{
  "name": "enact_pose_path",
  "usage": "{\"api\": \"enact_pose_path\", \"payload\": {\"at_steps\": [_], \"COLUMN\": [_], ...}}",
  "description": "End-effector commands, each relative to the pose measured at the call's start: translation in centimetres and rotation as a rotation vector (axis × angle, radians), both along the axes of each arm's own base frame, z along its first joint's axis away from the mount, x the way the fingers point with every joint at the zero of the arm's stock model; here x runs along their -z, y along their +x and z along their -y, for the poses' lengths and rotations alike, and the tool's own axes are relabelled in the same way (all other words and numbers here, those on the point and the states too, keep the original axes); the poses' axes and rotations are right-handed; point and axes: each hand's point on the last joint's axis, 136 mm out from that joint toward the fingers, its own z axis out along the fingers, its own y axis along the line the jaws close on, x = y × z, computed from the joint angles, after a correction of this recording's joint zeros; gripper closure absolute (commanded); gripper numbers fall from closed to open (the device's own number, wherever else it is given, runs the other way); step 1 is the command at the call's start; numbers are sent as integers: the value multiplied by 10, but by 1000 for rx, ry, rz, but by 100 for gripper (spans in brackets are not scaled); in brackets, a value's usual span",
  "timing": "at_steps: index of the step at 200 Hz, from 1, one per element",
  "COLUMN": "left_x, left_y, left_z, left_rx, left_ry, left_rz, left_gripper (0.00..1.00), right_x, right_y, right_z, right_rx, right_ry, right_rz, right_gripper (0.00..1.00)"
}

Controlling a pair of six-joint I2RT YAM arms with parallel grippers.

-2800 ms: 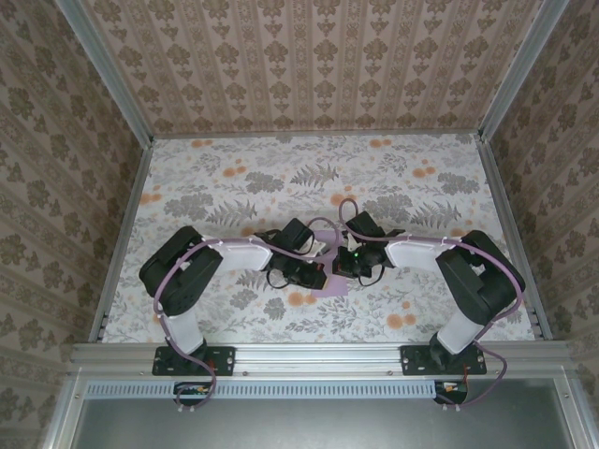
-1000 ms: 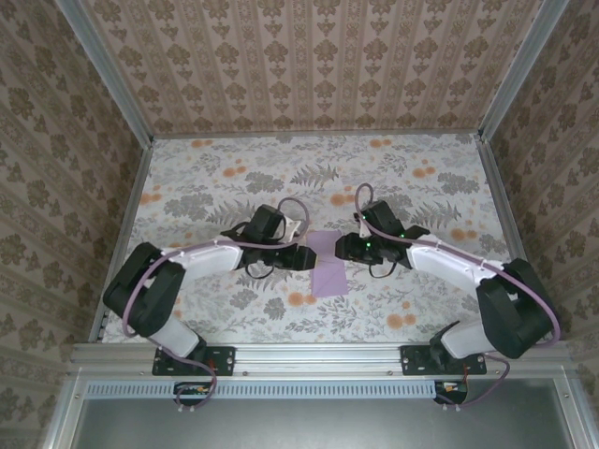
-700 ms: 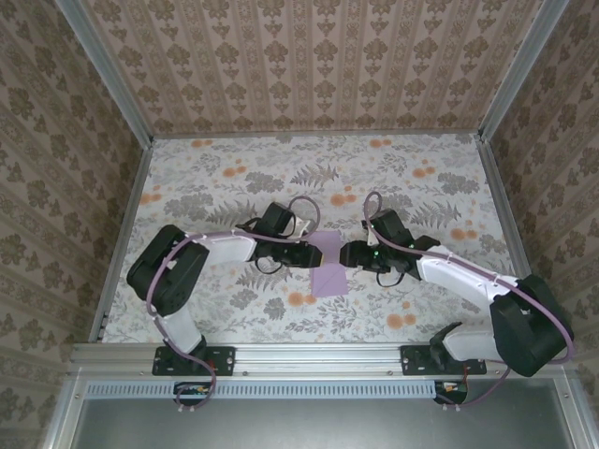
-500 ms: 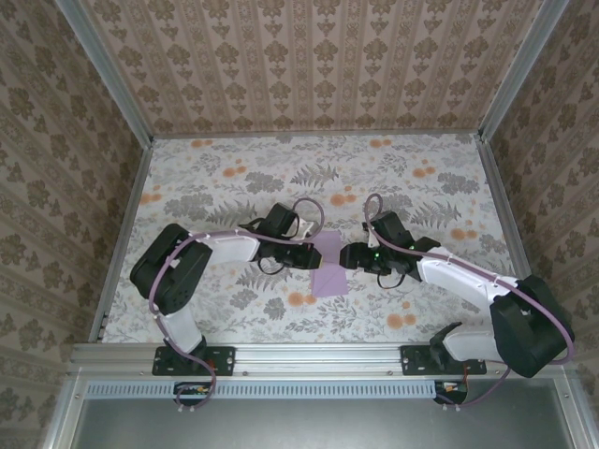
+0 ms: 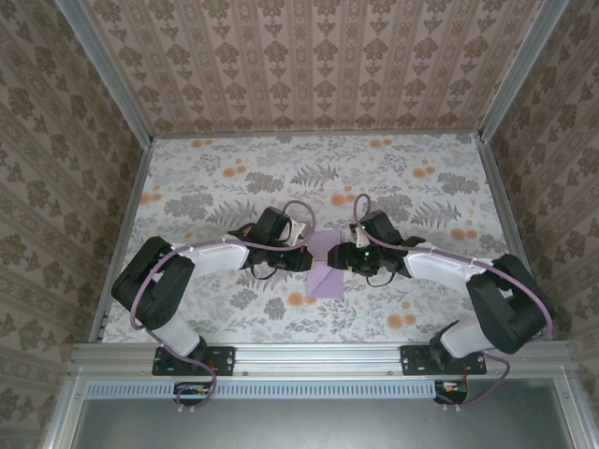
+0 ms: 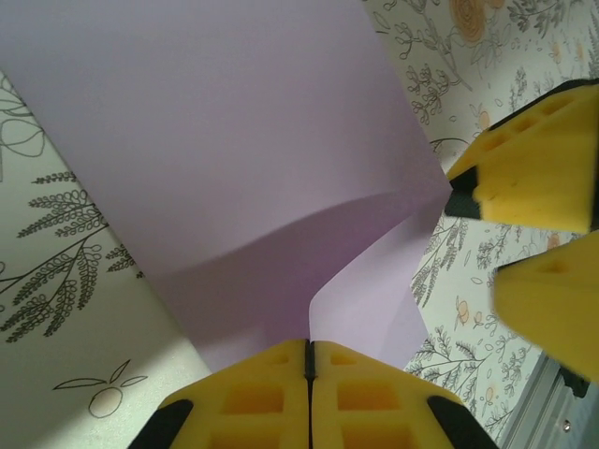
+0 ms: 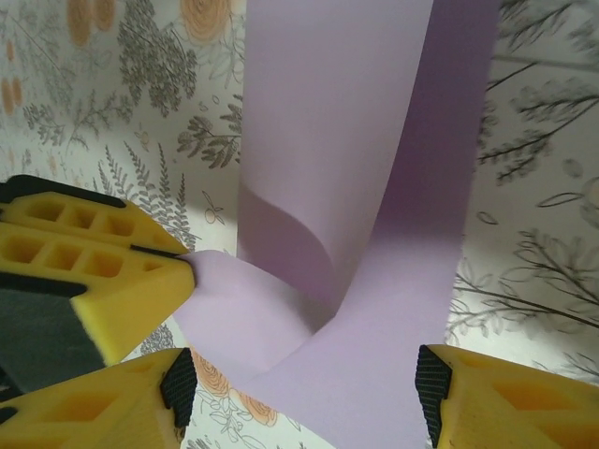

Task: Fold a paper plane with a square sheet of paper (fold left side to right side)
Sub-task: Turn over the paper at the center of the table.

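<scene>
The lilac sheet of paper [image 5: 327, 272] for the paper plane lies as a long folded strip on the flowered table, between both arms. My left gripper [image 5: 307, 259] is shut on the strip's left edge. In the left wrist view its yellow pads [image 6: 253, 398] pinch the paper [image 6: 234, 140], and that flap curls up off the table. My right gripper [image 5: 343, 258] stands open over the right side. In the right wrist view the right gripper [image 7: 304, 393] straddles the paper [image 7: 337, 140] without touching it, and the left gripper's fingers [image 7: 94, 271] hold the raised flap.
The flowered tabletop [image 5: 234, 187] spreads wide to the far, left and right sides. Metal rails [image 5: 318, 355] and wallpapered walls [image 5: 318, 65] enclose it. The two grippers face each other a few centimetres apart across the strip.
The left gripper has shut on the paper's left edge and lifted that flap. The right gripper has moved in left over the strip, staying open.
</scene>
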Motion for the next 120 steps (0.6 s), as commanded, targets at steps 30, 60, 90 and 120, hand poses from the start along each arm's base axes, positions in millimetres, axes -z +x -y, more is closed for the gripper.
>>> {"api": "enact_pose_path", "payload": {"at_steps": [30, 60, 90, 120], "left_x": [1, 1, -4, -26], "left_y": [-1, 0, 7, 17], "left_z": [-6, -7, -11, -20], "left_rx": [-8, -12, -40, -92], "left_ry": [16, 20, 14, -29], "left_rz": [8, 10, 21, 52], "left_gripper": [93, 88, 74, 53], "right_x": [3, 3, 3, -12], "right_y": [9, 13, 17, 23], "right_z": [-35, -45, -47, -43], "right_rx": [-29, -37, -37, -57], "right_ry": [103, 129, 124, 114], "right_rz": [-37, -29, -14, 49], "right_gripper": [42, 54, 77, 93]}}
